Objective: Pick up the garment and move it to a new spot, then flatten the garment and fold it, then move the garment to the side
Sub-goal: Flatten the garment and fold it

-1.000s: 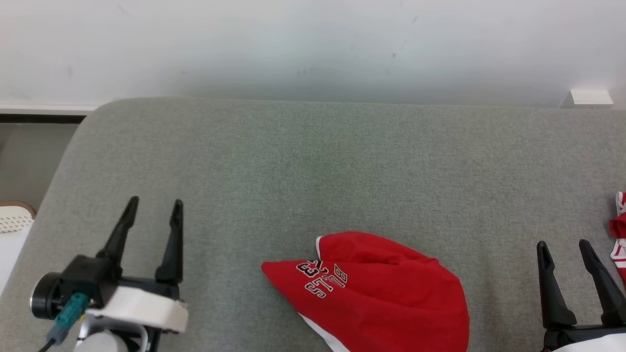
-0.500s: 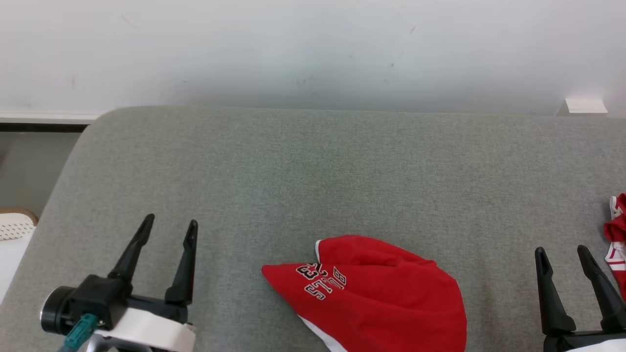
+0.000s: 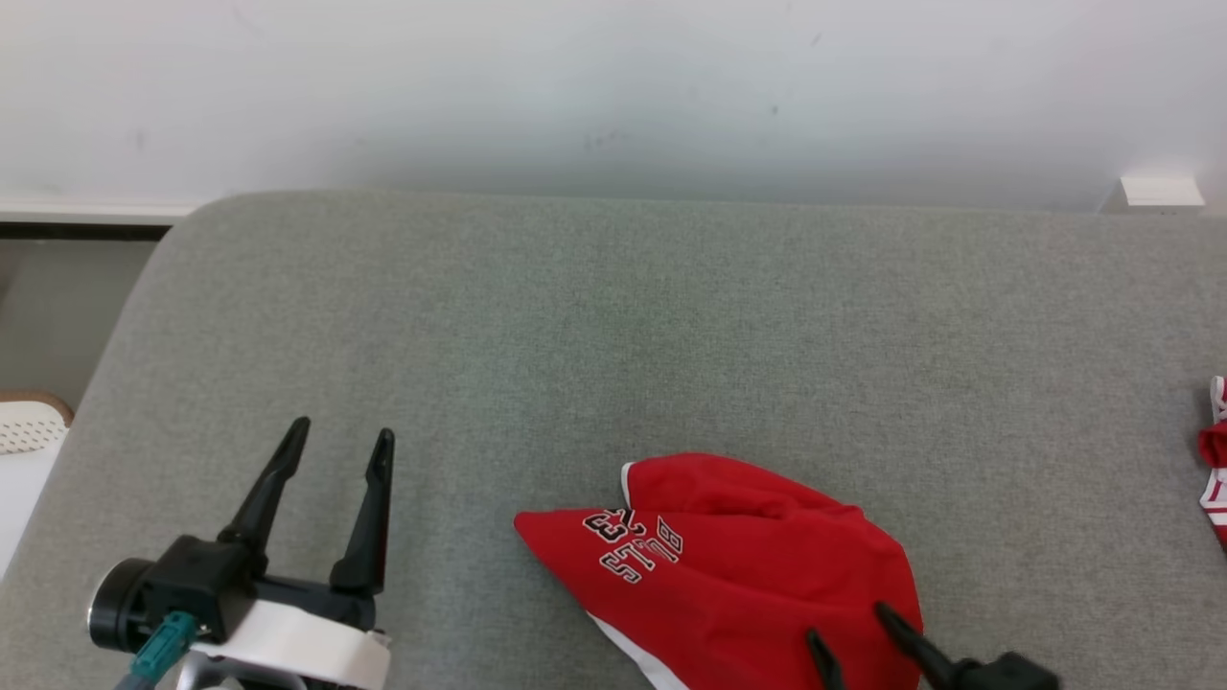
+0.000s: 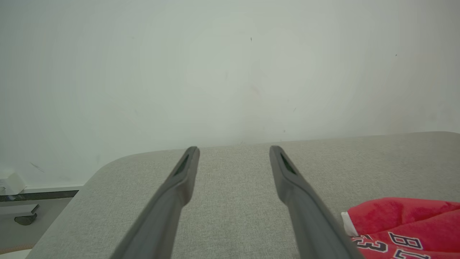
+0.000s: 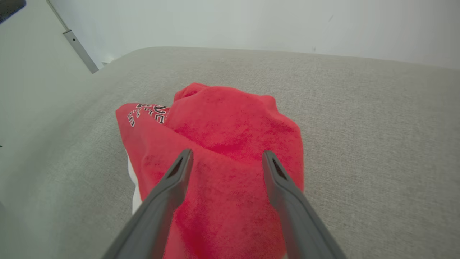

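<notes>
Over the near right part of the red garment [image 3: 729, 565]: right gripper [image 3: 848, 623], jaws spread wide, nothing between them. Right wrist view has both fingers [image 5: 170, 187] lying across the red cloth, tips short of its crumpled hump. Contact with the cloth: can't tell.

Left gripper [image 3: 341, 429] sits well to the left of the garment, jaws equally wide, empty, fingers pointing away from the robot over bare fabric. Left wrist view has the garment's printed corner showing past the right-hand finger.

Garment is bunched into a rounded heap, not flat. White lining shows along its near left edge, with black-and-white lettering and "23" upside down on its left tip.

Grey fabric pad [image 3: 613, 316] under it runs on well past the garment to the left, right and far side. Far right of the garment, at the frame edge: a second red-and-white piece of cloth [image 3: 1213, 460]. Beyond the garment: pale wall [image 3: 613, 86]. Far left of it, off the pad: a white perforated object [image 3: 29, 426].
</notes>
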`<state>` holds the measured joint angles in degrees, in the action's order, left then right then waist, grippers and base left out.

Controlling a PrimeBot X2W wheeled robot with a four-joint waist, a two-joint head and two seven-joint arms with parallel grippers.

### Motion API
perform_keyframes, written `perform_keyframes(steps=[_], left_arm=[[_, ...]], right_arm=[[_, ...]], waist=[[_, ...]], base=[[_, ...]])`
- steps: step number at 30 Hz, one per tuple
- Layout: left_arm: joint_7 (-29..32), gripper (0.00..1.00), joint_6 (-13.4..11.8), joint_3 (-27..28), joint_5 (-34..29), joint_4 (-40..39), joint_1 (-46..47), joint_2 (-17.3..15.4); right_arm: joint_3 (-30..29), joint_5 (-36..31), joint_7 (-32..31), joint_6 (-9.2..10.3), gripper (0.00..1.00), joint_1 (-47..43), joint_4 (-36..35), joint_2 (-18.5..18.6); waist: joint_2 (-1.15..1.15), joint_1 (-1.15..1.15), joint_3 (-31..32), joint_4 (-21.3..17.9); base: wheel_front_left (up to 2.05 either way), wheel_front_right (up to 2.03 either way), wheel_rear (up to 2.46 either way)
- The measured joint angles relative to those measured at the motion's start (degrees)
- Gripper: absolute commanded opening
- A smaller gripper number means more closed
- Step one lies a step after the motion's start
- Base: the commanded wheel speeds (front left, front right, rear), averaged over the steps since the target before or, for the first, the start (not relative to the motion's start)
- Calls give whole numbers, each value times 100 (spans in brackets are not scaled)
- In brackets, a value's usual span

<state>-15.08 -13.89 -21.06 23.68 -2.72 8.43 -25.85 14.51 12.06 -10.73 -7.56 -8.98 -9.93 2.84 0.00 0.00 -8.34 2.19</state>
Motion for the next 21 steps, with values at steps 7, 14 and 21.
perform_keyframes(steps=[7,14,21], left_arm=[[0,100,82,-2,8,63,142,79],[0,100,179,11,8,108,219,186],[0,100,227,92,-64,126,227,282]], right_arm=[[426,-548,-151,0,100,364,497,156],[605,-556,-521,0,27,649,1046,318],[617,-419,-385,0,0,770,786,292]], waist=[[0,1,-179,34],[0,1,-247,108],[0,1,-270,137]], base=[[0,0,0],[0,0,0],[0,0,0]])
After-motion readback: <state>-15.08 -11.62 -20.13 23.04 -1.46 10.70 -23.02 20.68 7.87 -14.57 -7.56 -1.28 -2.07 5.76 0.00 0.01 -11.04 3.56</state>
